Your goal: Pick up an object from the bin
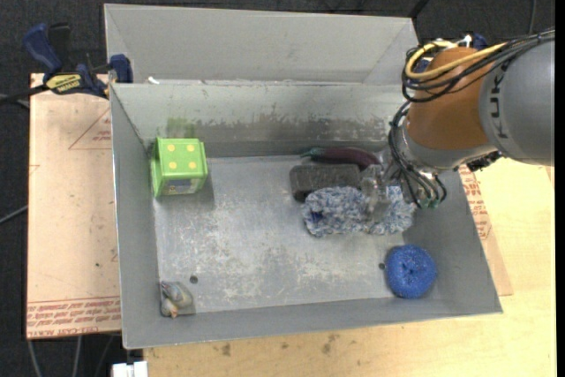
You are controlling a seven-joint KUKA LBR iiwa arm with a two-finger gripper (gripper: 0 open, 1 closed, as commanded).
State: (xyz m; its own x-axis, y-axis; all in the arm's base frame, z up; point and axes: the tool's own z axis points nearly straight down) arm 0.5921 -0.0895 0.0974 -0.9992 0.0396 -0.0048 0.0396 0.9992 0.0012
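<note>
My gripper (381,188) is down in the right part of the bin, its fingers pressed into a crumpled blue-and-white cloth (340,209). Just behind the cloth lies a dark grey block (320,178), and a dark maroon elongated thing (340,156) rests against the back wall. A round blue scrubby ball (410,270) sits to the front right of the gripper, apart from it.
A green cube with yellow dots (180,166) stands at the bin's back left. A small grey-brown lump (175,299) lies in the front left corner. The arm with its orange cover and cables hangs over the bin's right wall.
</note>
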